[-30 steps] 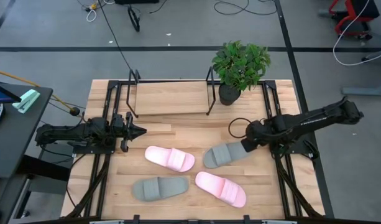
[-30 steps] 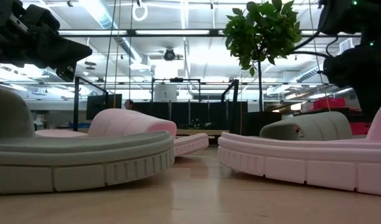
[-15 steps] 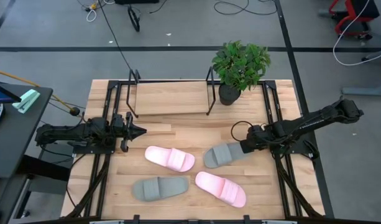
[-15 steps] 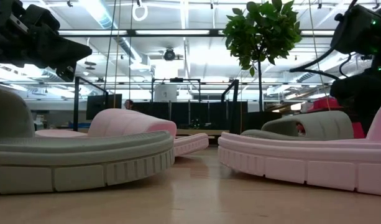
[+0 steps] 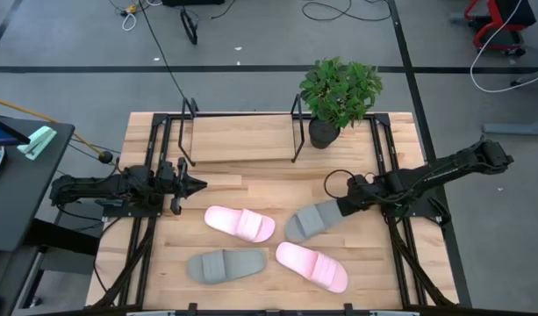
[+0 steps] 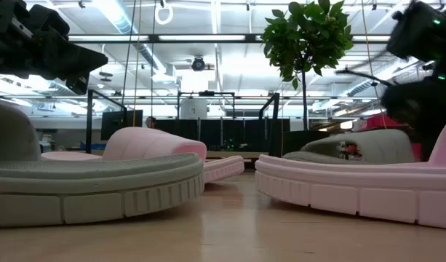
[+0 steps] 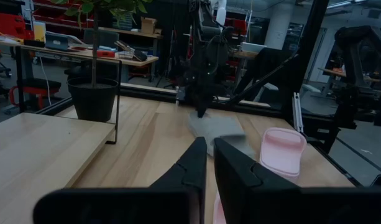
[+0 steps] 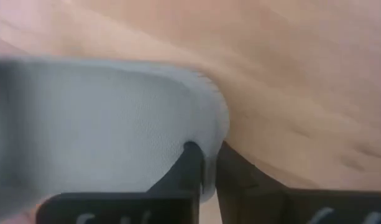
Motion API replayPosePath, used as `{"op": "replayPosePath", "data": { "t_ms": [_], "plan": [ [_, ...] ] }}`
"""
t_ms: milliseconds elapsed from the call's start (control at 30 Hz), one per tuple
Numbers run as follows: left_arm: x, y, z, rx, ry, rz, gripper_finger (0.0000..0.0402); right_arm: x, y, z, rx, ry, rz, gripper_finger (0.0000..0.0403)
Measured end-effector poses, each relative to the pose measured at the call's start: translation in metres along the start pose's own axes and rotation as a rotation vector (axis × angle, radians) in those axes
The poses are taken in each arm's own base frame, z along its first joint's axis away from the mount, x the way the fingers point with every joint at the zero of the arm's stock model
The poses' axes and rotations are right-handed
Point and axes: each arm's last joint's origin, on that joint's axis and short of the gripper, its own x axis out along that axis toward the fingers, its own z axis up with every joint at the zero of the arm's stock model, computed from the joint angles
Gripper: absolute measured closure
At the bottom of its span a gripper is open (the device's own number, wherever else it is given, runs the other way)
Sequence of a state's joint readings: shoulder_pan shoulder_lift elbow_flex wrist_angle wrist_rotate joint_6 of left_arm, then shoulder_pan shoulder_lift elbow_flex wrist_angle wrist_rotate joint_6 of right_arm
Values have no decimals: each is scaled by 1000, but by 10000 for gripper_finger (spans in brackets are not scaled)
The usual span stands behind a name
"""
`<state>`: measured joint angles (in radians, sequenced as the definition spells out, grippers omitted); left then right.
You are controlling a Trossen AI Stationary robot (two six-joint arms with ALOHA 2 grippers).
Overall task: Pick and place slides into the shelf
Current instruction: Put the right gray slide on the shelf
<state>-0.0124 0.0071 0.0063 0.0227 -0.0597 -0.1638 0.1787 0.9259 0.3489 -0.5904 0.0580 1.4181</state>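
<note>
From above, on the pale wooden counter (image 5: 251, 189), the right end effector (image 5: 340, 209) has dropped to the heel of one soft grey ribbed-strap slide sandal (image 5: 312, 219) and closed on its rim, where a second ago its fingers stood spread; the sandal has shifted slightly. Two pale pink slides (image 5: 240, 223) (image 5: 311, 266) and the second grey slide (image 5: 226, 265) lie untouched nearby. The low black-framed shelf with its light wooden board (image 5: 238, 138) holds nothing yet, beside a green plant in a black pot (image 5: 337, 95). The left end effector (image 5: 193, 184) waits at the counter's left, fingers pressed together.

At counter height, the gripped grey slide (image 6: 361, 148) shows beyond a pink one (image 6: 353, 189).

Past the left wrist, closed fingers (image 7: 193, 165) face the far arm on the grey slide (image 7: 216, 129).

Past the right wrist, fingers (image 8: 193, 163) pinch the grey rim (image 8: 206, 112). The grasp looks made; lifting toward the shelf should follow.
</note>
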Motion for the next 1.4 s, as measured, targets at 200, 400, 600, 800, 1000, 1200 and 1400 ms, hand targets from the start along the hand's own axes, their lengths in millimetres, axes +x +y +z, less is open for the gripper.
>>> {"op": "replayPosePath", "data": {
  "t_ms": [200, 400, 600, 800, 1000, 1200, 1400],
  "plan": [
    [0, 0, 0, 1, 0, 0, 376, -29, 28, 6, -92, -56, 56, 380],
    [0, 0, 0, -6, -1, 0, 368, -80, 59, 12, -208, -180, 54, 380],
    [0, 0, 0, -8, 0, 0, 369, -126, 94, 12, -398, -276, 104, 380],
    [0, 0, 0, -8, 1, -1, 378, -141, 143, 9, -728, -323, 94, 380],
    [0, 0, 0, -39, 4, -1, 372, -144, 198, 16, -997, -384, 39, 380],
    [0, 0, 0, -67, 5, -2, 366, -155, 241, 39, -1176, -426, -30, 380],
    [0, 0, -1, -69, 7, -3, 377, -171, 267, 68, -1274, -484, -74, 380]
  ]
}}
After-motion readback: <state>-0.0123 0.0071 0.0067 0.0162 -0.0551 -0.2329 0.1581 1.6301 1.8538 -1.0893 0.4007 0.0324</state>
